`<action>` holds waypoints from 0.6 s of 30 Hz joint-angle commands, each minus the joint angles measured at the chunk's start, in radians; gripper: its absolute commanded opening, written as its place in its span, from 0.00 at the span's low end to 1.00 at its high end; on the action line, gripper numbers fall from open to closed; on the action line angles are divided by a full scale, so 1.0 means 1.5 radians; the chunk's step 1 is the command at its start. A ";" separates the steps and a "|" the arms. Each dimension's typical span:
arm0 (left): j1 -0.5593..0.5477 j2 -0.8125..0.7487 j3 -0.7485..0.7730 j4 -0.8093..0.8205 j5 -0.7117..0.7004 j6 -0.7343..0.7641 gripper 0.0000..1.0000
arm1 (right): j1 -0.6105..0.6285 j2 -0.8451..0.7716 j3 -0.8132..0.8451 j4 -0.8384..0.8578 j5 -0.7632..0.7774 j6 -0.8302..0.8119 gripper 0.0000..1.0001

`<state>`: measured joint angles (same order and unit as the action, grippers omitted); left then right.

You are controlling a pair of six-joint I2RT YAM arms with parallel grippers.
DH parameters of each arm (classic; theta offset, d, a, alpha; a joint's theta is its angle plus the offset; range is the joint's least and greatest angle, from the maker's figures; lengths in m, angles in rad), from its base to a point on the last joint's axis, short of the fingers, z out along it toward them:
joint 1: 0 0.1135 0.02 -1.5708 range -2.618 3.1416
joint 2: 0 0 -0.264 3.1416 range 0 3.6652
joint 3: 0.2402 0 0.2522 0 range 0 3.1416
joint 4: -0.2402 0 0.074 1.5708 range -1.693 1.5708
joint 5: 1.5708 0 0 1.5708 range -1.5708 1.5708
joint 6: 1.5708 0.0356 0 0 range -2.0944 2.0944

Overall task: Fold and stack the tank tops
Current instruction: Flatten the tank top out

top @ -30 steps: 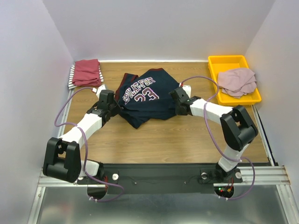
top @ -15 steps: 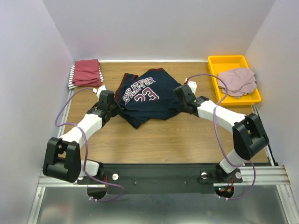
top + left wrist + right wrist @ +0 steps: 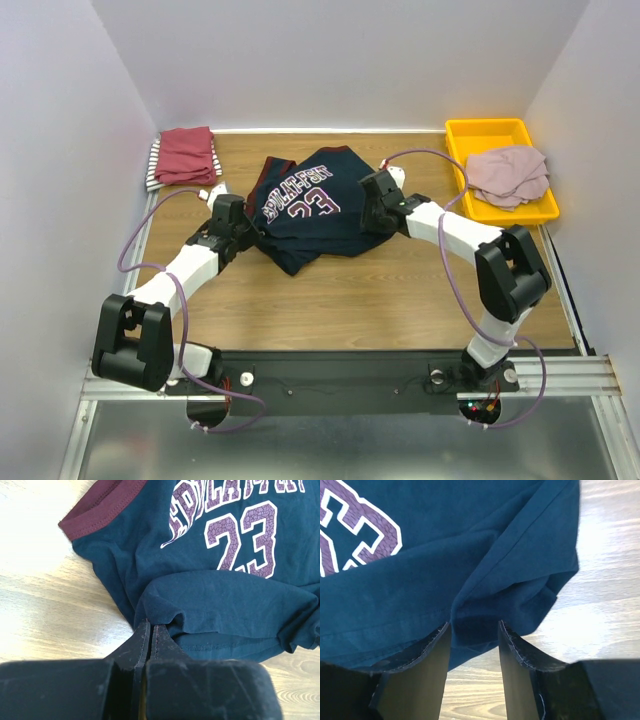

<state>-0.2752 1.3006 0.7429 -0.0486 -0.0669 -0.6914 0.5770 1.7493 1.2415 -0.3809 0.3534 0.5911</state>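
Crumpled navy jersey (image 3: 310, 222) (soft, maroon-trimmed)

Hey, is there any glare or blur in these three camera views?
Top external: even light, sharp throughout. Left wrist: glare bleaches the table at upper left; the left gripper is a dark mass at the bottom. Right wrist: glare on the table at right, navy jersey sharp.

Right hand (image 3: 473, 628) (fingers apart) straddles navy jersey (image 3: 445, 545) fold.

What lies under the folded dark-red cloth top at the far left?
Beneath the folded dark-red cloth top a black-and-white striped cloth shows only along its left and right edges; the rest is covered.
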 commanded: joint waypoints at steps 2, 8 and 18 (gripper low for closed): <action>-0.001 -0.019 -0.015 0.016 0.005 0.005 0.00 | 0.008 0.019 0.031 0.018 -0.011 0.001 0.48; -0.001 -0.017 -0.016 0.018 0.005 0.005 0.00 | 0.017 0.024 0.033 0.019 0.001 -0.001 0.46; -0.002 -0.017 -0.018 0.020 0.006 0.005 0.00 | 0.018 0.017 0.013 0.017 0.018 0.001 0.41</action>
<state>-0.2752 1.3006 0.7280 -0.0444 -0.0601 -0.6914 0.5972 1.7893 1.2495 -0.3809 0.3447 0.5911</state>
